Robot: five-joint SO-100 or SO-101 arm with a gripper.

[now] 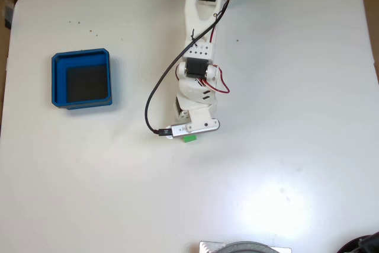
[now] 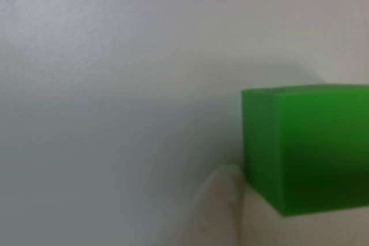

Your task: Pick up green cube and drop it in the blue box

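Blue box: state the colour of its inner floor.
Dark, near-black, framed by the blue box walls. It shows best in the fixed view.

Count by kind, fixed view: one green cube (image 1: pixel 189 138), partly covered by the arm's wrist. One blue box (image 1: pixel 81 79), with one dark inner floor. One white robot arm (image 1: pixel 198 63). One black cable (image 1: pixel 160 93) running along the arm. One white table (image 1: pixel 284 164). The other view, close and blurred, shows one green cube (image 2: pixel 305 148) and one pale fingertip (image 2: pixel 216 211) beside it.
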